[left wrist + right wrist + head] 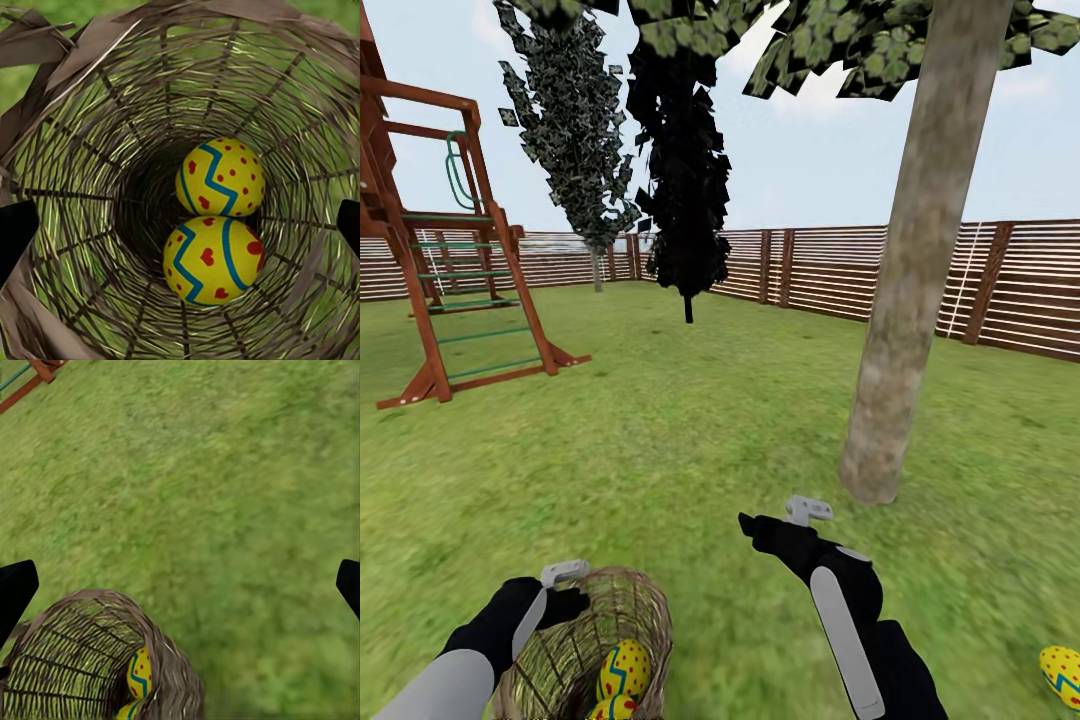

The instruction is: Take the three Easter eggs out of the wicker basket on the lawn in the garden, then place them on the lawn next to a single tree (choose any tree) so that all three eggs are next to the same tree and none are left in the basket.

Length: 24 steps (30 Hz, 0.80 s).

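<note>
Basket [595, 640]: on the lawn [690, 440] at the near edge of the head view, upright, mouth facing up; woven twigs, grass showing through the weave.
Eggs in basket: two, yellow with blue zigzags and red marks; upper egg [220, 177] with dots, lower egg [214, 260] with hearts, touching each other deep inside.
Third egg [1062, 675]: on the grass at the right edge of the head view, well apart from the basket, on the near right side of the tree.
Tree [920, 270]: pale trunk leaning slightly, rooted in the lawn ahead and right of the right arm; leafy crown overhead.
Left gripper [565, 590]: at the basket's rim, aimed into its mouth; fingertips [15, 232] dark at both side edges of the wrist view, spread wide, nothing between them.
Right gripper [775, 520]: above bare grass between basket and trunk; fingertips [15, 589] far apart at the wrist view's edges, nothing held; basket and parts of two eggs at the lower left of that view.
Play tower [440, 250]: red-brown, with green rungs, far left.
Fence [1020, 290]: brown slats along the back.
Dark trees [680, 170]: two narrow ones near the fence.
</note>
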Available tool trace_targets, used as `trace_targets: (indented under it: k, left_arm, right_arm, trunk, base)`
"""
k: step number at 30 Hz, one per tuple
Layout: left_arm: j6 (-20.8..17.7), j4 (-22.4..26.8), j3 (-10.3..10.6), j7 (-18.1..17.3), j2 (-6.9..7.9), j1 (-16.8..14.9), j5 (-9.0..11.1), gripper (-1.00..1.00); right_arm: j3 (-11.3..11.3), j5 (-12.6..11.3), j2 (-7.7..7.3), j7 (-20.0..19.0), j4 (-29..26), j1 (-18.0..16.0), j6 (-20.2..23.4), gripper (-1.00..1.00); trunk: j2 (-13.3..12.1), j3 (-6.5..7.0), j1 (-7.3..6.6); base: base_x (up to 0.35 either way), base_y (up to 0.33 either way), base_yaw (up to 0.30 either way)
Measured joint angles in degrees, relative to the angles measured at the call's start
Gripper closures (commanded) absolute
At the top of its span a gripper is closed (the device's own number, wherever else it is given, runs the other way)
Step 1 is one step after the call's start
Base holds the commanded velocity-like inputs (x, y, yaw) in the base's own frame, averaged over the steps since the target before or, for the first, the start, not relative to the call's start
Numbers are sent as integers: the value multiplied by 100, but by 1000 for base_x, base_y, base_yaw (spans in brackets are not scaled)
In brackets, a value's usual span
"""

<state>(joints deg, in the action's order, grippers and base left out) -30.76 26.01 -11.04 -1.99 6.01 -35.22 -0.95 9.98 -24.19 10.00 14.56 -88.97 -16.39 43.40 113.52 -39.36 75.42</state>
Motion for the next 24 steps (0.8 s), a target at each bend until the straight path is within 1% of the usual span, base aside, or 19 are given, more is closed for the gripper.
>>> trace_targets:
  k: [13, 24]
  left_arm:
    - [30, 0, 26, 0, -6, 0, 0, -100]
    - [32, 0, 35, 0, -9, 0, -1, -100]
  right_arm:
    - [9, -1, 0, 4, 0, 0, 5, -100]
    - [9, -8, 0, 2, 0, 0, 14, -100]
  trunk:
    - [521, -239, 286]
    - [963, -529, 527]
  base:
    - [0, 0, 0]
    - [0, 0, 0]
